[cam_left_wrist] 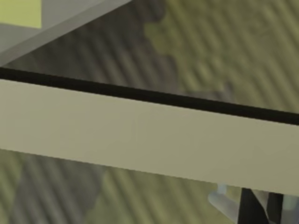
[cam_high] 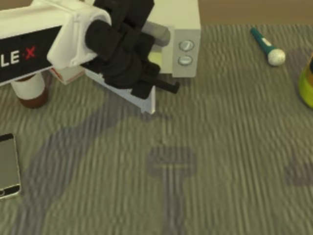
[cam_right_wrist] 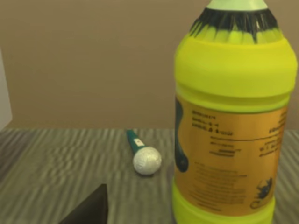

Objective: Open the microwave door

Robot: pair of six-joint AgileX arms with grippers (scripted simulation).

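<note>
The white microwave (cam_high: 183, 22) stands at the back of the table, its two silver knobs (cam_high: 186, 53) facing front. The microwave door (cam_high: 131, 95) is swung partly outward, and a strip of pale interior (cam_high: 155, 58) shows behind it. My left arm reaches over the door, and my left gripper (cam_high: 159, 85) sits at its free end. In the left wrist view the door's edge (cam_left_wrist: 140, 130) crosses as a cream band, and the dark left gripper (cam_left_wrist: 257, 210) is shut on the grey handle (cam_left_wrist: 222, 200). Only a dark tip of my right gripper (cam_right_wrist: 93, 210) shows, off to the table's right.
A teal microphone (cam_high: 266, 47) with a white head lies at the back right, and a yellow bottle (cam_high: 307, 83) stands at the right edge. A phone (cam_high: 9, 166), a brown-based bottle (cam_high: 30, 90) and a white carton (cam_high: 66, 74) are on the left.
</note>
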